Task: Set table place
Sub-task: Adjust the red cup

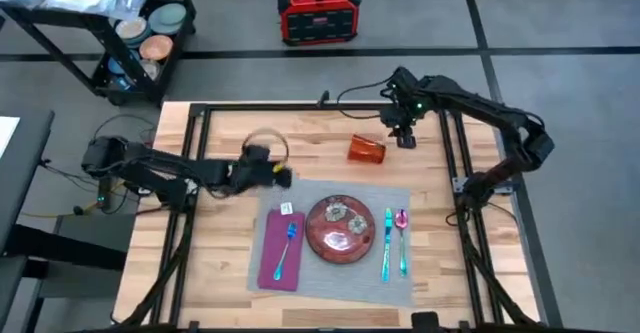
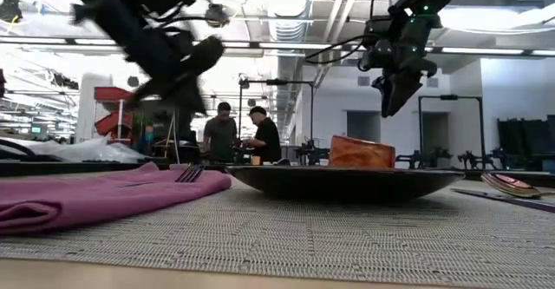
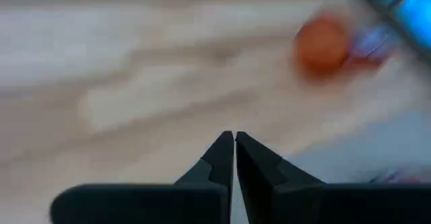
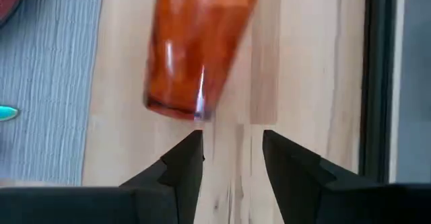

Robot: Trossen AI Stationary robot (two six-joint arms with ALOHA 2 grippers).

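Grey woven placemat lies closest to the low camera, at the near middle of the wooden table. Across it, left to right: a purple napkin carrying a blue fork, a dark red plate at the mat's centre, then a teal knife and a pink spoon at 3 o'clock from the plate. Left gripper hovers at 11 o'clock from the plate, fingers pressed together, holding nothing. An orange cup lies on its side (on bare wood) at 12 o'clock, beyond the mat. Right gripper hangs just right of the cup, fingers narrowly parted and empty.
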